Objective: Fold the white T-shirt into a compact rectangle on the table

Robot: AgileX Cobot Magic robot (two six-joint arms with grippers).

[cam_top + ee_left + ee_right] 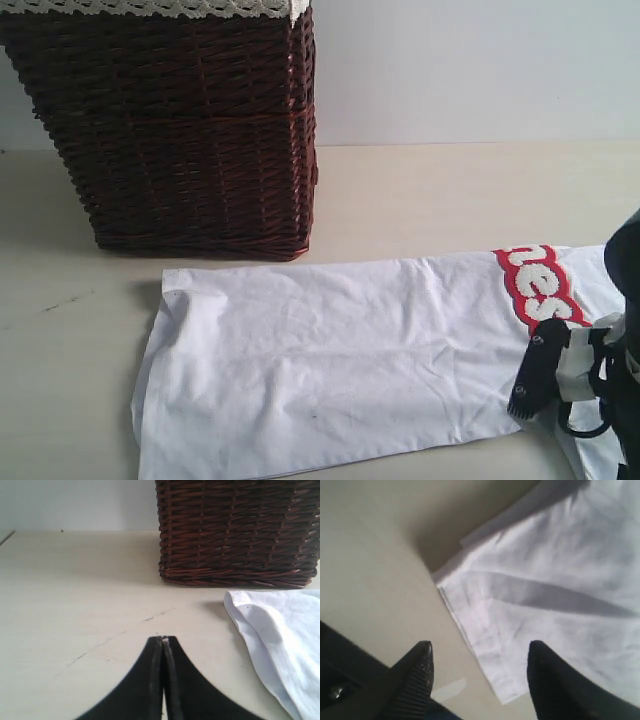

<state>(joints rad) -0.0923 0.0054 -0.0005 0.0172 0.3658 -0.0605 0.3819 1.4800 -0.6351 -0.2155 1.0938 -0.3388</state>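
Starting from the largest thing, the table (450, 190) is seen as a broad pale surface, and a dark wicker basket (190, 130) is placed on its far left part. The white T-shirt (330, 370) is laid flat on the table just in front of the basket, as a long band that runs across to the right side of the exterior view. The red-outlined lettering (540, 285) is found at its right end. Light wrinkles are seen over the cloth, so it is judged to be soft, thin and light. It will sag where it is not supported, and one layer may slip over another. A hold is best taken at an edge or a corner, where all layers can be pinched together. The right gripper (480, 650) is held above such a corner with its jaws standing apart, one finger over the bare table and the other over the cloth. Nothing is gripped by it. The left gripper (163, 642) is closed fully on nothing, above bare table near the basket and the shirt's other end.
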